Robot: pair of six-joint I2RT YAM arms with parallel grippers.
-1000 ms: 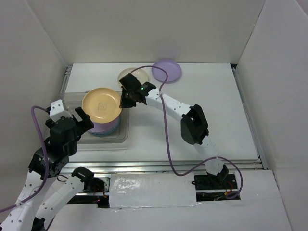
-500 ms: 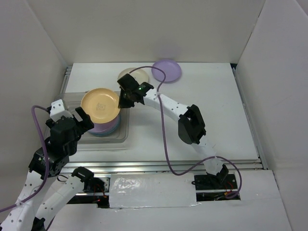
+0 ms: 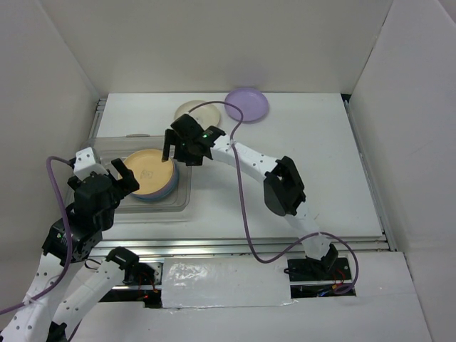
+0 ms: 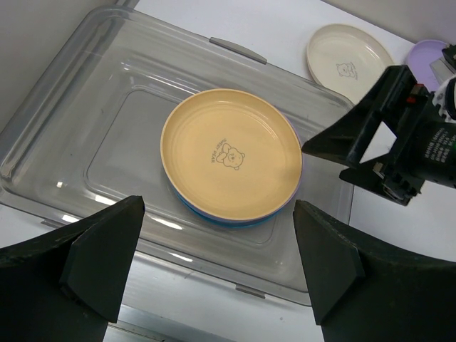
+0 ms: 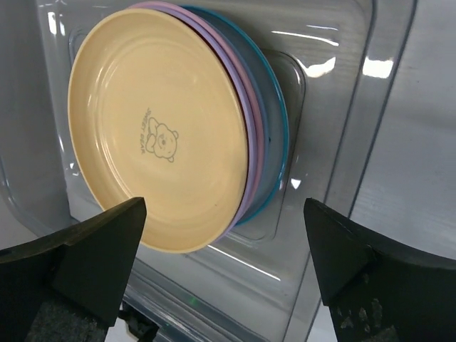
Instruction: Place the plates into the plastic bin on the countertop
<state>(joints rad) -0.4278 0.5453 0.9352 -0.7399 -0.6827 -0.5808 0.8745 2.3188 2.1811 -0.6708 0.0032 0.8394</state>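
An orange plate [image 3: 148, 173] with a bear print lies flat on top of a stack in the plastic bin [image 3: 107, 148]. Under it show a lilac rim [image 5: 249, 121] and a blue plate [image 5: 279, 121]. My right gripper [image 3: 179, 148] hangs open just past the stack's right edge, its fingers apart and holding nothing; in its wrist view the right gripper [image 5: 224, 263] frames the orange plate [image 5: 157, 128]. My left gripper [image 4: 217, 278] is open over the bin's near rim [image 4: 185, 274]. A cream plate [image 3: 194, 109] and a lilac plate [image 3: 247, 104] lie on the countertop [image 3: 313, 164] behind.
White walls enclose the countertop on three sides. The bin's left half [image 4: 92, 128] holds no plates. The right arm's elbow [image 3: 285, 187] and its purple cable [image 3: 244, 199] cross the middle of the table.
The right gripper has opened and let go of the orange plate, which has dropped from a tilt to lie flat on the stack. The left arm has not moved.
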